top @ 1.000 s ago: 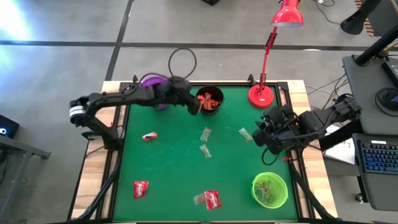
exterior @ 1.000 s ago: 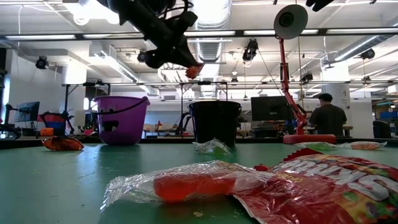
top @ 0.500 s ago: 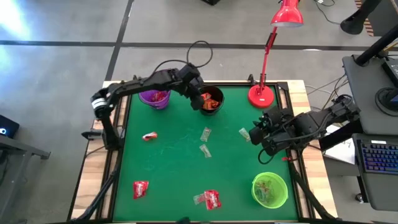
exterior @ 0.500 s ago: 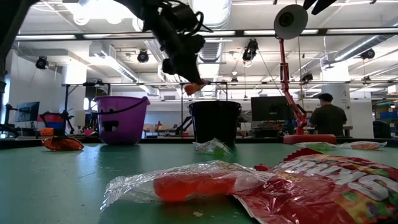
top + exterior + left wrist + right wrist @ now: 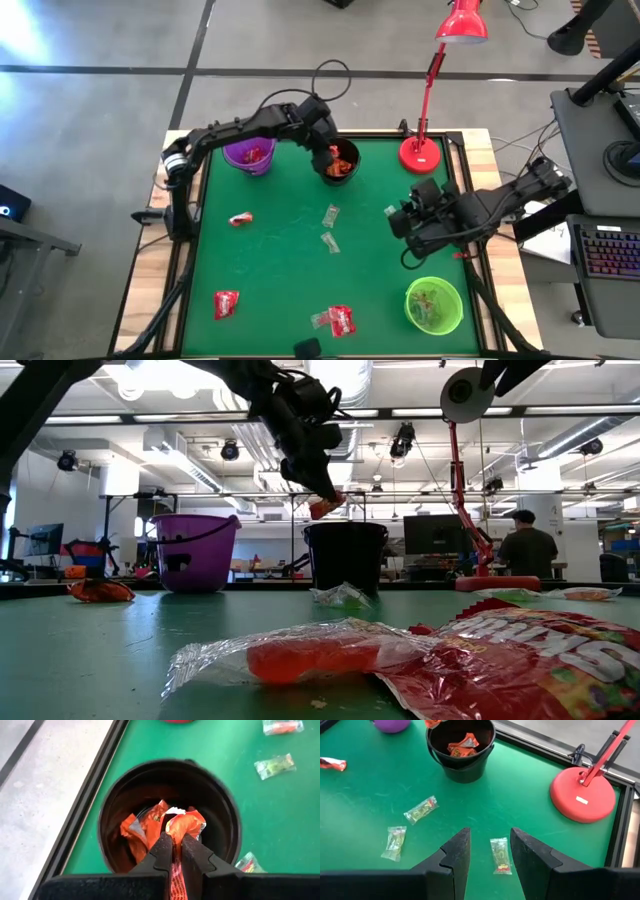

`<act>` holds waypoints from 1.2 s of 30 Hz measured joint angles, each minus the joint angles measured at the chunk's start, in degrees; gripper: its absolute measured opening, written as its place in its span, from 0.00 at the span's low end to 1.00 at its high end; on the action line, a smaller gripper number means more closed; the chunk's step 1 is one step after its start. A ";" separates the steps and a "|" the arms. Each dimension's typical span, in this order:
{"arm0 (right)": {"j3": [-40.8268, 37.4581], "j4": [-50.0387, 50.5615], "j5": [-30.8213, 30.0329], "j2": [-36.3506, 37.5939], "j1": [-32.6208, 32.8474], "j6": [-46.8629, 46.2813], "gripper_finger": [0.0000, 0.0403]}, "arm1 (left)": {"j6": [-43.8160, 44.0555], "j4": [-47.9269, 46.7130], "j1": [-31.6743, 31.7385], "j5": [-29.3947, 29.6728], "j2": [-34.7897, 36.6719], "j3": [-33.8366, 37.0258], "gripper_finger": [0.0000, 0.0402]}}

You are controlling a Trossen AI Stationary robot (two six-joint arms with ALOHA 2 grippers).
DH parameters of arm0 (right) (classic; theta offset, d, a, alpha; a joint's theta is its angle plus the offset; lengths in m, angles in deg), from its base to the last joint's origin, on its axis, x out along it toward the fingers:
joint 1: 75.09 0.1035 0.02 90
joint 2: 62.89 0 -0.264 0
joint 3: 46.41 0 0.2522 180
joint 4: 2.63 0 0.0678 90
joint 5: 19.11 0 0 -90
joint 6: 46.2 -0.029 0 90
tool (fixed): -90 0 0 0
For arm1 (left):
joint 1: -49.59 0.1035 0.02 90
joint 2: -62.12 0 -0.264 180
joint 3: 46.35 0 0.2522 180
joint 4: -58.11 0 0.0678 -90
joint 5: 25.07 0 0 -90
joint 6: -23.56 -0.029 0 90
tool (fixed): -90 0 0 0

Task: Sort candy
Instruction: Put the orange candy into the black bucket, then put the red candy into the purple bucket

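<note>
My left gripper (image 5: 331,157) hangs over the black cup (image 5: 340,163), shut on an orange-wrapped candy (image 5: 185,824). More orange candies lie inside that cup (image 5: 107,820). My right gripper (image 5: 490,851) is open above the table's right side, its fingers standing either side of a clear greenish candy (image 5: 500,855) without touching it. Two more greenish candies (image 5: 330,215) (image 5: 328,241) lie flat mid-table. Red-wrapped candies (image 5: 240,219) (image 5: 227,302) (image 5: 342,320) lie toward the left and near edges. My left gripper pinches the orange candy by its wrapper (image 5: 176,851) between the two fingers, coming from above and slanting down. The candy's free end (image 5: 322,508) sticks out past the fingertips. It is lifted clear, just above the black cup's rim (image 5: 345,525).
A purple cup (image 5: 248,155) stands at the far left, a green cup (image 5: 433,305) holding greenish candy at the near right. The red desk lamp's base (image 5: 420,153) sits at the far right, close to my right arm. A person stands in the room behind (image 5: 527,550).
My left gripper has carried the orange candy slightly right and toward the far side, from the black cup's near-left edge to over the cup, and has come down a little. My right gripper has moved toward the table's left, over the greenish candy.
</note>
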 joint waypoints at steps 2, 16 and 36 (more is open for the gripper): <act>0.00 -0.02 0.06 -0.34 -0.41 -1.01 0.33 | -0.58 -0.70 0.27 -0.18 0.00 0.27 0.02; 0.00 -0.19 0.43 -1.61 -3.20 -1.71 0.33 | -3.61 -2.87 0.64 -2.34 0.16 0.33 0.32; -4.30 -10.62 12.38 -1.63 -15.49 13.87 0.33 | -11.04 -24.78 -1.34 -13.92 15.07 1.64 0.34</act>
